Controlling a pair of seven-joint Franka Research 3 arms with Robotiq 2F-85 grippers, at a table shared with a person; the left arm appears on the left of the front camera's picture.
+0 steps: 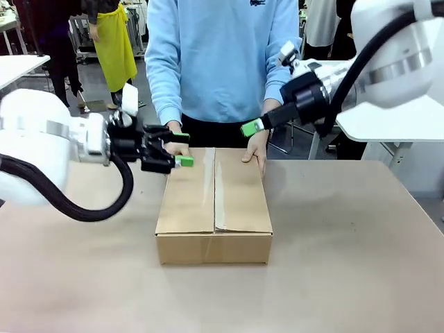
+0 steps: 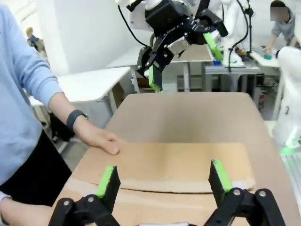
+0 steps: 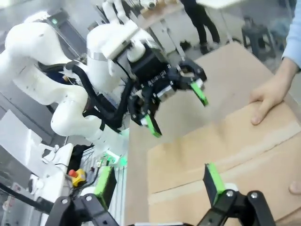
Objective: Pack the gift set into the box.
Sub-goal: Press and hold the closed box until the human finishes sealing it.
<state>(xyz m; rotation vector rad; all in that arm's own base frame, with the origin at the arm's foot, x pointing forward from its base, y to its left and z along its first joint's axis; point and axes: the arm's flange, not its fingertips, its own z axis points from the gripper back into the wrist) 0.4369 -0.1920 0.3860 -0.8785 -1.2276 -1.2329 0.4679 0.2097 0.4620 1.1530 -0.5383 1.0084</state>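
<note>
The box (image 1: 214,208) lies mid-surface (image 1: 347,263) with its flaps shut, its long axis running from the robot toward the person, whose hands (image 1: 255,149) press its far end. The left tool (image 1: 182,148), wide open and empty, hovers at the far-left corner. The right tool (image 1: 253,127), also spread and empty, hangs higher over the far-right corner.

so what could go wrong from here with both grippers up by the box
The open left gripper hangs right beside the person's hand on the brown cardboard box's far end, and the open right gripper is near the other hand; any closing or dropping move might pinch fingers. Also, the top flaps lie shut, so a gripper pushing down may dent them.
</note>
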